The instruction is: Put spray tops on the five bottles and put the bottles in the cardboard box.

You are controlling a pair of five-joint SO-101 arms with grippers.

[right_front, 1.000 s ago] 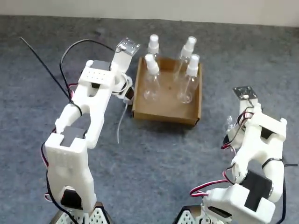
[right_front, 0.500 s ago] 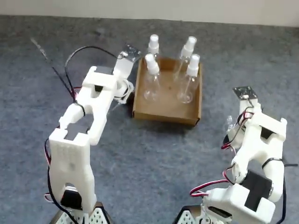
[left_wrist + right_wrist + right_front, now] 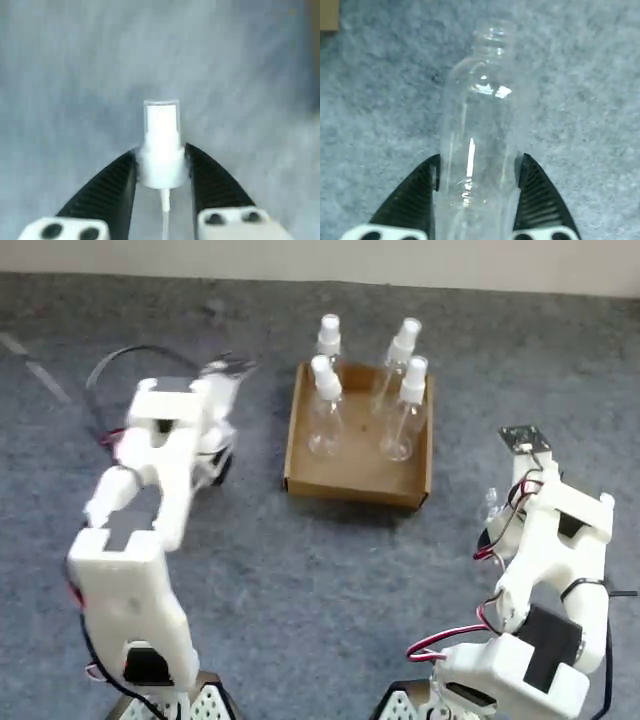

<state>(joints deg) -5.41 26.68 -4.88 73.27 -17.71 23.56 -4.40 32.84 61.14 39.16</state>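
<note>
My left gripper (image 3: 160, 152) pinches the spray top (image 3: 161, 122) by its collar, left of the cardboard box (image 3: 350, 486); my right gripper (image 3: 478, 167) clasps the uncapped bottle (image 3: 479, 110) mid-body, right of the box; light, slick, thin-walled, I judge; squeeze gently.

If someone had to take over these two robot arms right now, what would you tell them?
Left claw: shut on a white plastic spray top.
Right claw: shut on a clear plastic bottle, neck open.
Done: four capped clear bottles stand in the brown cardboard box.
Remaining: fit the top on that bottle, then box it.
</note>
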